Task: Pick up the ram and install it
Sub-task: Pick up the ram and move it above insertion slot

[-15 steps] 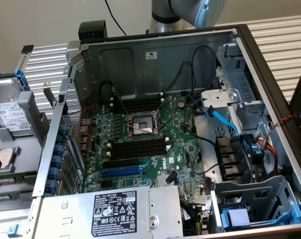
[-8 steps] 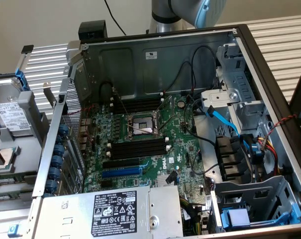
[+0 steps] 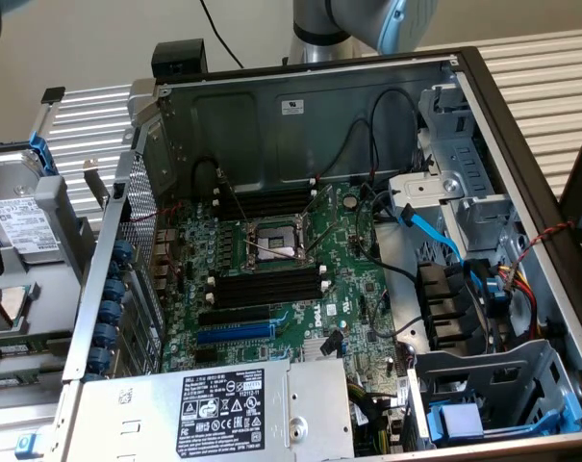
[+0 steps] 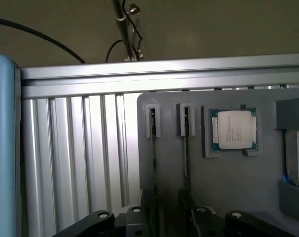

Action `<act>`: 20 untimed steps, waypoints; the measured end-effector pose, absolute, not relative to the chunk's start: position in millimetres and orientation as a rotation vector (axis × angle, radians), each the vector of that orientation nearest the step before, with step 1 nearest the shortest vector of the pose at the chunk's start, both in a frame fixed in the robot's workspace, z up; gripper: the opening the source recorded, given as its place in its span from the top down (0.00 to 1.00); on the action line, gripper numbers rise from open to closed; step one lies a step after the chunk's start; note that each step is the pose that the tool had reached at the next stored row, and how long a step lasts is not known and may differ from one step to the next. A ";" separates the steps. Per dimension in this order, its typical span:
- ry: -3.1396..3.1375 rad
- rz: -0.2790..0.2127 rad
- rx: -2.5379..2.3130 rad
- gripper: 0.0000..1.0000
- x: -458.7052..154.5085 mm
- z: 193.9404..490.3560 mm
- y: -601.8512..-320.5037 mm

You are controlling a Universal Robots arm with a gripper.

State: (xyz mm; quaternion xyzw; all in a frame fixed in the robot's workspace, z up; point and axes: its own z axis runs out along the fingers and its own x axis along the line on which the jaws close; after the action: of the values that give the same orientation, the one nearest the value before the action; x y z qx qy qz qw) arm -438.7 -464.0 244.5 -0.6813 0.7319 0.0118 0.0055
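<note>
Gripper (image 4: 168, 218) hangs pointing down, jaws apart, over two ram sticks (image 4: 153, 153) in the gray tray (image 4: 228, 187)

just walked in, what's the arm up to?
The arm's end effector is open and empty, poised near a grey parts tray. The ram stands on edge in a tray slot, with a second stick and a CPU alongside. In the exterior view, the black memory slots in the open PC case look empty. Nothing is picked up or installed yet.
</note>
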 end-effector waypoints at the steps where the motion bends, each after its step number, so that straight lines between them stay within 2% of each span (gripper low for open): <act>1: 2.291 0.037 -2.133 0.64 -438.6 243.2 -466.0; 20: 2.258 0.037 -2.169 0.64 -431.4 212.8 -470.3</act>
State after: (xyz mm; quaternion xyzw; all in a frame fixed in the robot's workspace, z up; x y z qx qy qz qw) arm -431.4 -470.3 212.8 -0.6926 0.7212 0.0118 0.0052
